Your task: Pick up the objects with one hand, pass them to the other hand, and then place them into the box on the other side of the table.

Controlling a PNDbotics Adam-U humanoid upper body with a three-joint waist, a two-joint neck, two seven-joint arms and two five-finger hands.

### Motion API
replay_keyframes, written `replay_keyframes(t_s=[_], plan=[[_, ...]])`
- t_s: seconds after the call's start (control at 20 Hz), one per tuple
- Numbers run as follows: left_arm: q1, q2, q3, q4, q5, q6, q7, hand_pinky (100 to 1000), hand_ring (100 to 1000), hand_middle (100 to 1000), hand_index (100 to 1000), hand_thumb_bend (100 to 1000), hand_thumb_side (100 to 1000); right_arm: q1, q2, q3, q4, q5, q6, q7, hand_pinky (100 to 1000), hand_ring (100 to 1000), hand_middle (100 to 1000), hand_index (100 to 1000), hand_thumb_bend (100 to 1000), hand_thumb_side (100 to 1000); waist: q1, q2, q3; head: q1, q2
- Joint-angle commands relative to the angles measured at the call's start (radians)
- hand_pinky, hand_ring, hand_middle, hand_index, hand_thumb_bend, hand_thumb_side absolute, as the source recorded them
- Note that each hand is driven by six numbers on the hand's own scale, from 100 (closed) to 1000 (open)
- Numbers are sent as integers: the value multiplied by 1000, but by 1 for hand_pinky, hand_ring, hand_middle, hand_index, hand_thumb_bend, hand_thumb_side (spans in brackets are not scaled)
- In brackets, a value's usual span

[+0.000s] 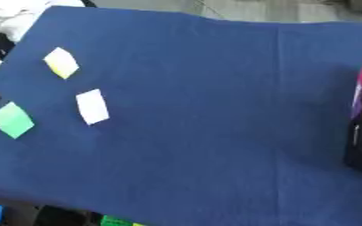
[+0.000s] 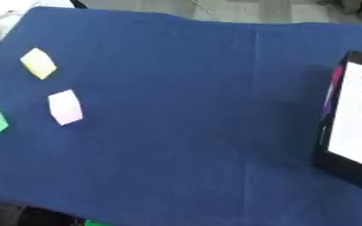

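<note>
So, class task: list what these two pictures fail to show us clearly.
- Box: cut off by the right edge in both views; a dark shape inside is too blurred to identify.
- Green piece: partly cropped by the left edge in the right eye view.
- Only the tip of a robot hand appears, at the left edge of the left eye view.

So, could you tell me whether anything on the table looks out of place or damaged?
Nothing stands out. The yellow piece, white piece and green piece lie flat and apart on the blue cloth; the box sits at the right edge.
</note>
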Motion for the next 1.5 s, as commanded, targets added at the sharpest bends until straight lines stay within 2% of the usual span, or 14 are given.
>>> replay_keyframes(t_s=[0.05,0.25,0.7,1.05,1.5], plan=[[-24,67,-7,16,-30,-13,-46,980,905,840,921,495,512,-6,-33,-2,-20,4,-3,3,1000,1000,1000,992,100,620,4,-16,1,4,3],[-53,76,-31,55,-61,-35,-110,976,907,840,916,515,491,-5,-37,1,-20,3,-4,7,1000,1000,1000,992,100,619,3,-17,-1,6,2],[-132,68,-91,162,-161,-59,-195,952,909,840,913,560,452,-8,-46,8,-20,-2,-4,14,1000,1000,1000,992,100,619,7,-23,-4,46,14],[-189,37,-140,233,-246,-60,-225,940,907,834,886,564,434,-8,-42,9,-20,-2,0,16,1000,1000,1000,993,100,619,7,-22,-7,50,18],[-232,8,-164,273,-283,-60,-232,936,908,833,889,570,438,-6,-36,13,-20,0,7,21,1000,1000,1000,993,100,621,7,-22,-9,48,12]])
